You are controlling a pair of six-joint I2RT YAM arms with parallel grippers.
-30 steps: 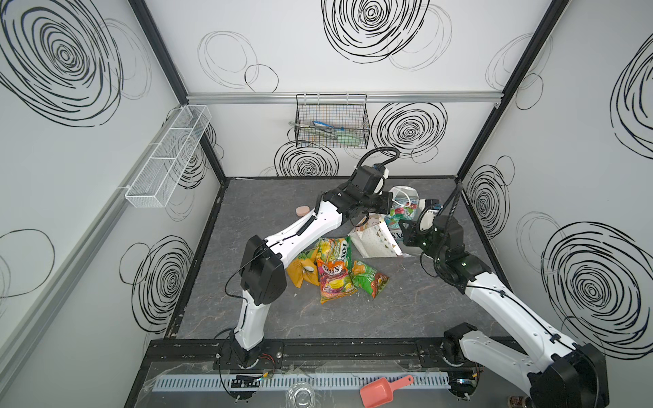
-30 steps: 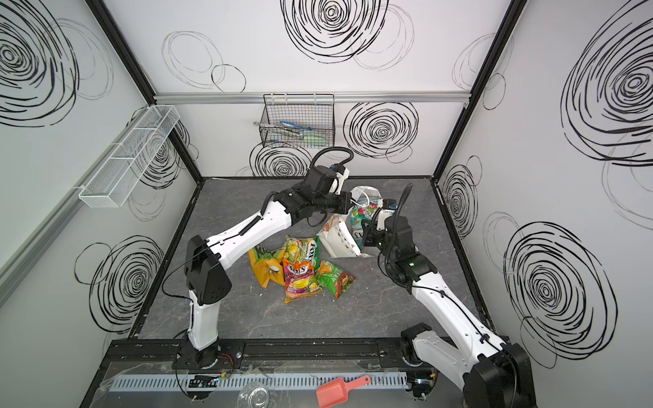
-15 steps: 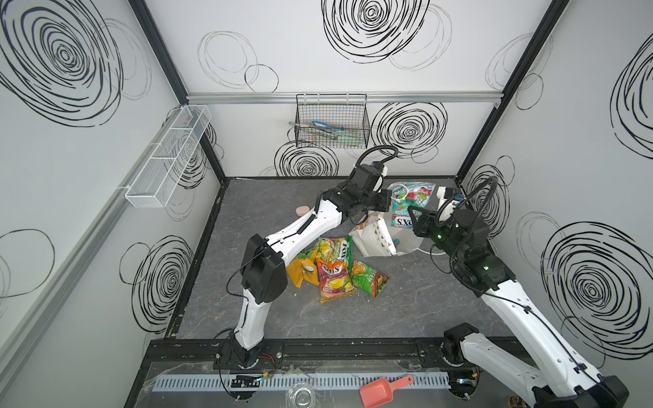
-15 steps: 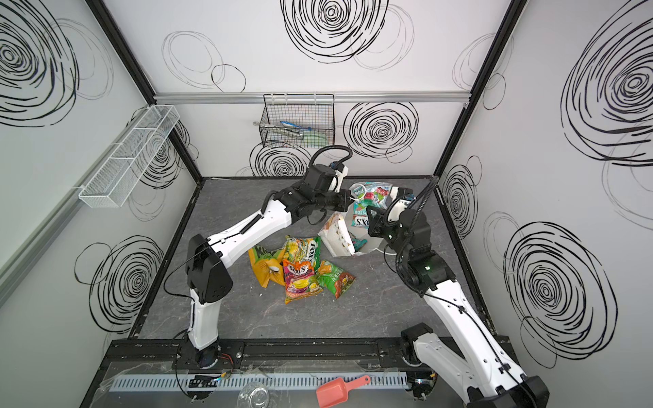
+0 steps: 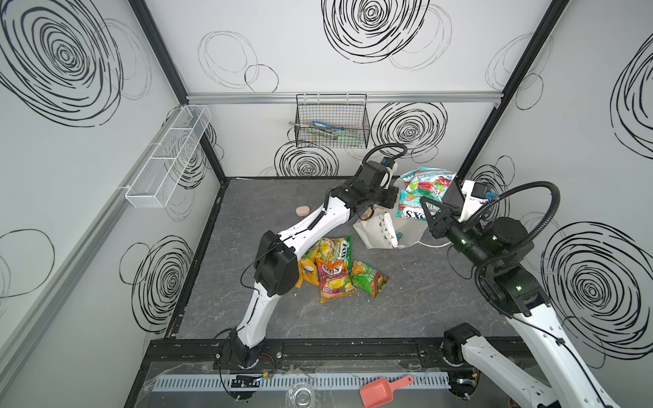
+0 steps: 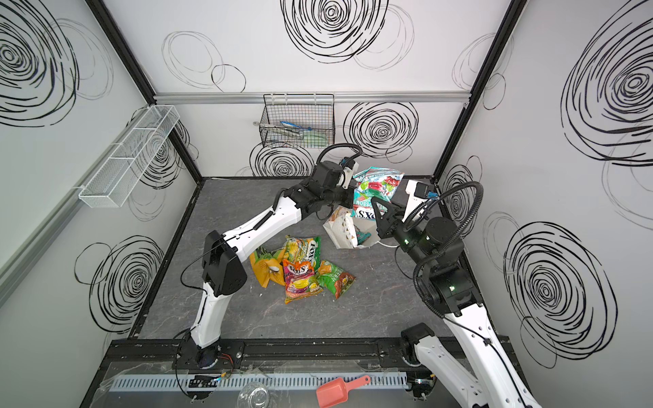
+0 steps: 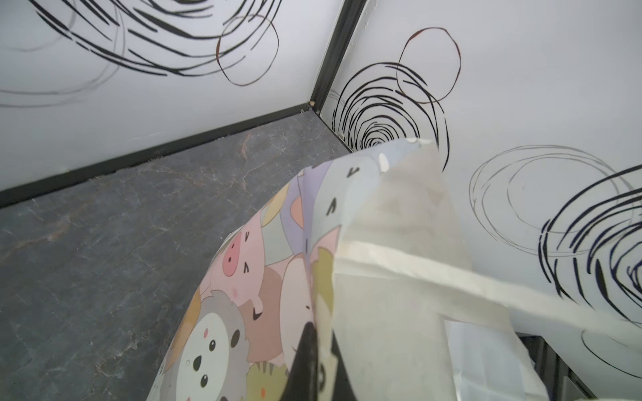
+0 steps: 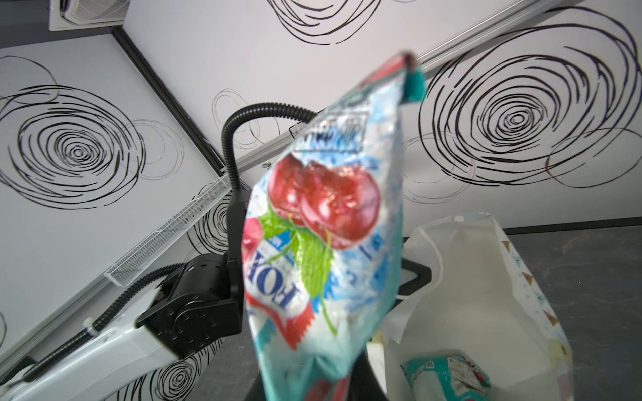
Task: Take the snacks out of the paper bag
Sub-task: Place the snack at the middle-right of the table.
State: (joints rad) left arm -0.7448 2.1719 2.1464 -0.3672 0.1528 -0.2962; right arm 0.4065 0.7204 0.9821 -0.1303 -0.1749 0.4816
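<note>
right gripper (image 5: 428, 209): clamped on teal cherry packet (image 5: 422, 190), long axis rising from the jaws, above paper bag (image 5: 376, 231) mouth | left gripper (image 7: 314, 350): pinching bag rim | pile of packets (image 5: 335, 270): on table (image 5: 406, 311), front-left of bag | another teal packet (image 8: 448, 375): inside bag

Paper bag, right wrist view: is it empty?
No, a teal packet lies at the bottom of the bag.
</note>
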